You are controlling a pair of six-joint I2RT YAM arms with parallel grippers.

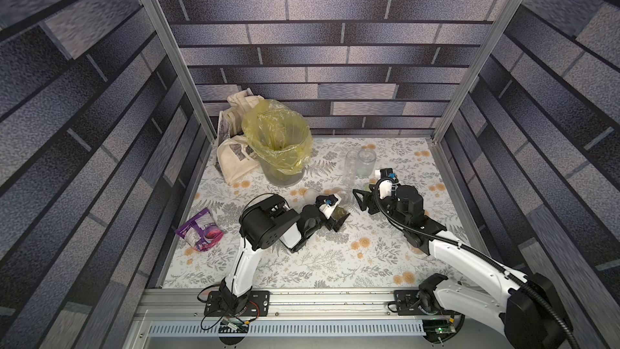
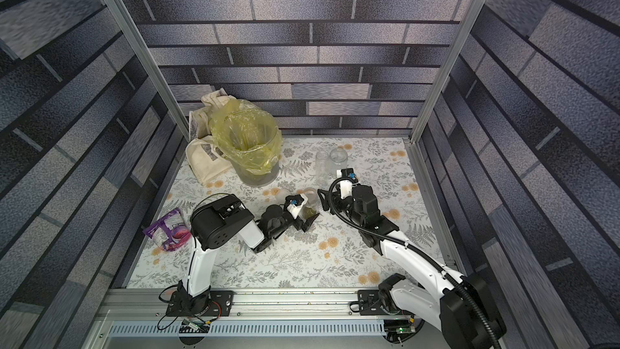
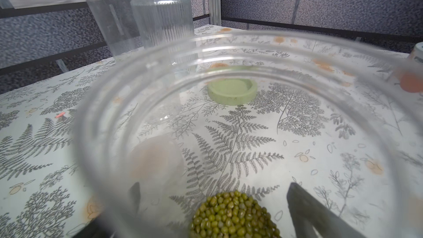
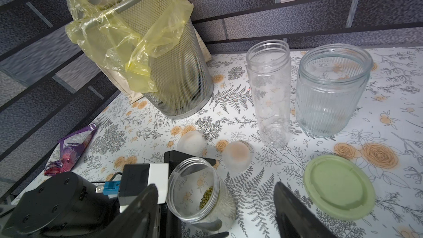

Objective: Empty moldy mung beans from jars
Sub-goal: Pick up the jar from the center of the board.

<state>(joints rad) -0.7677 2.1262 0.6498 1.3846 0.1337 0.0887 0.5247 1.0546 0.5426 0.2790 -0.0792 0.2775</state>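
On table (image 1: 318,263) centre, three jars (image 1: 350,166): short jar (image 4: 201,191) with beans (image 4: 207,196) clasped in left gripper (image 1: 339,215); tall jar (image 4: 270,92), wide jar (image 4: 329,92) empty, farther; three loose lids (image 4: 338,186); right gripper (image 1: 364,201) spread, empty.

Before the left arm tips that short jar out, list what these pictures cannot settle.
Bin bottom: in both top views the yellow liner's folds and shadow hide what lies there.
Tall jar: right wrist view, specks could be residue or tablecloth pattern seen through it.
Mung beans: left wrist view's lower edge cuts the heap; count unknowable.
Left gripper's contact on the short jar: left wrist view, fingers blurred behind its wall.
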